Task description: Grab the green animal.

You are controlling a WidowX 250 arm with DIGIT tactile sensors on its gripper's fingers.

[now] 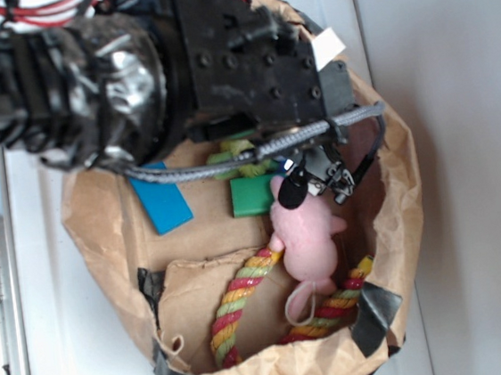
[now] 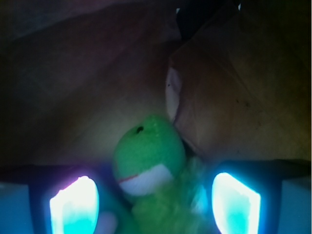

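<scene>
The green animal (image 2: pixel 148 156) fills the lower middle of the wrist view: a darker green head with a white muzzle above a fuzzy yellow-green body. It lies between my two glowing fingers (image 2: pixel 73 207), with a gap on the left side. My gripper (image 2: pixel 155 204) is open around it. In the exterior view my gripper (image 1: pixel 317 179) is down inside the paper bag. Only a strip of the green animal (image 1: pixel 234 158) shows under the arm and cable.
The brown paper bag (image 1: pixel 402 225) walls everything in. A flat green block (image 1: pixel 253 198), a blue block (image 1: pixel 161 206), the pink plush (image 1: pixel 308 235) and a coloured rope (image 1: pixel 236 301) lie inside. The pink plush is right beside my fingers.
</scene>
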